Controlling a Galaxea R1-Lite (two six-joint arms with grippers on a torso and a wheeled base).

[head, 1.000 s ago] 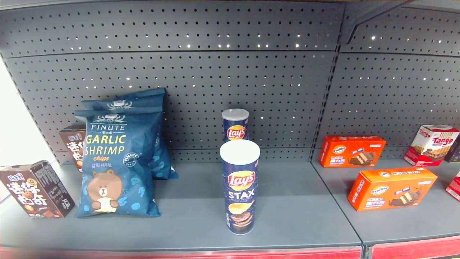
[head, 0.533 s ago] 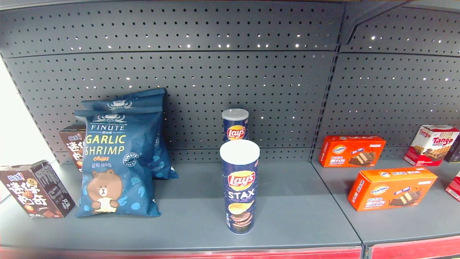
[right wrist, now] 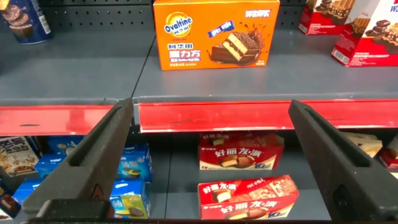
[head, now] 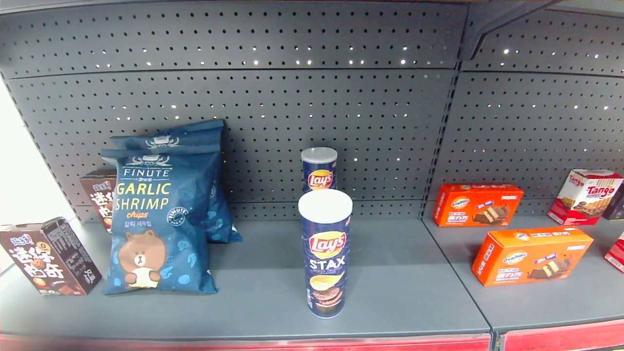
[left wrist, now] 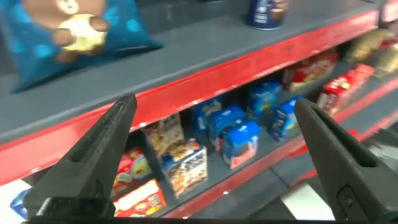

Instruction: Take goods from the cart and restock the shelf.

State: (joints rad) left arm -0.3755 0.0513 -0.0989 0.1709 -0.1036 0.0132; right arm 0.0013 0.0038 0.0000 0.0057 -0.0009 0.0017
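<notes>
grey metal shelf (head: 399, 292) with a perforated back panel spans the head view. a tall navy chip can (head: 325, 253) with a white lid stands upright near the shelf's front edge, and a second can (head: 319, 169) stands straight behind it against the back panel. to the robot's left, a dark blue snack bag (head: 158, 224) leans on another bag (head: 195, 141) behind it, and a brown box (head: 46, 257) stands beside them. to the right, past the shelf divider, lie two orange boxes (head: 531, 254).

the wrist views add the level below the shelf's red front strip (left wrist: 186, 81). the left wrist view looks past the left gripper (left wrist: 214, 106), fingers spread wide and holding nothing, to blue packets (left wrist: 239, 134) on the lower shelf; only the bottoms of the bag and the can show at that picture's edge, and all of it is blurred. the right gripper (right wrist: 211, 104) is likewise spread and holds nothing, in front of the strip, with the nearer orange box above it and red boxes (right wrist: 239, 152) on the lower shelf beneath.
</notes>
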